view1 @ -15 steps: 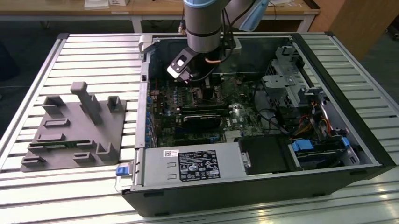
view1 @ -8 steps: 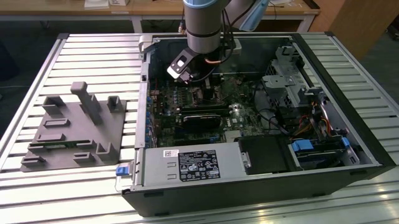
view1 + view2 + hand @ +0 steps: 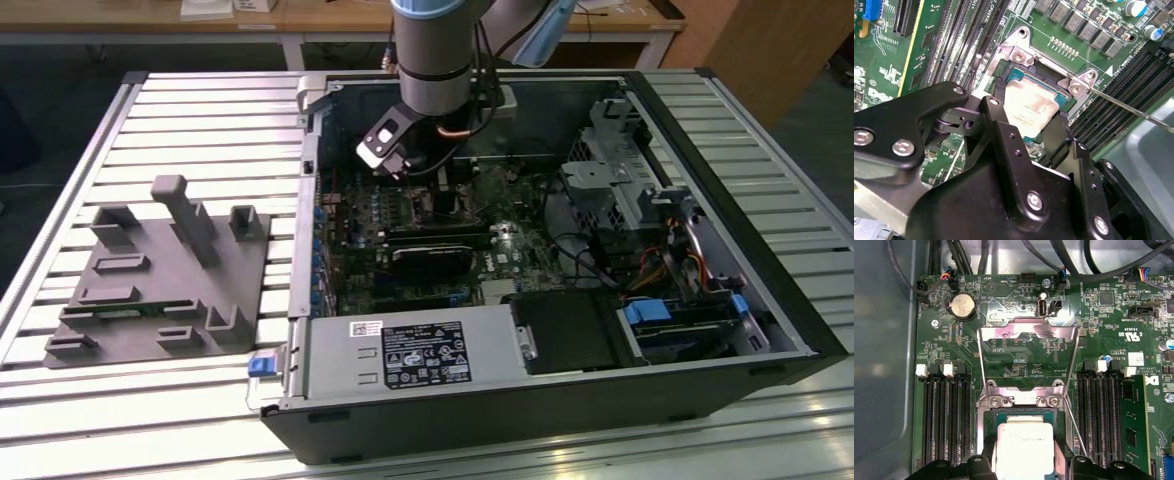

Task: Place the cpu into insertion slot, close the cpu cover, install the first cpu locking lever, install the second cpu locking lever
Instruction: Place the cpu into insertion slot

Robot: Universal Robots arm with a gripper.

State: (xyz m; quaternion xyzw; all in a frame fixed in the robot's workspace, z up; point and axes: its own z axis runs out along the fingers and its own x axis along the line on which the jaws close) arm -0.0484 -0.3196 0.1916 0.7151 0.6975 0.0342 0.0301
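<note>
The cpu (image 3: 1024, 447) (image 3: 1031, 105), a silver-grey square chip, lies in or just above the insertion slot (image 3: 988, 412) (image 3: 1023, 75) on the green motherboard. My gripper (image 3: 1026, 115) (image 3: 1024, 462) has a black finger against each of two opposite edges of the chip and appears shut on it. The cpu cover (image 3: 1026, 329), a silvery frame with a window, stands folded open beyond the socket. Two thin wire levers (image 3: 981, 360) (image 3: 1075, 427) are unlatched beside it; one lever (image 3: 1134, 109) sticks out sideways. In the exterior view the gripper (image 3: 424, 182) reaches down into the open computer case.
Long black memory slots (image 3: 946, 420) flank the socket on both sides. Cables (image 3: 1079, 260) run along the case wall. The case holds a grey labelled box (image 3: 414, 355) and a drive cage (image 3: 601, 180). A grey fixture plate (image 3: 160, 285) lies at the exterior view's left.
</note>
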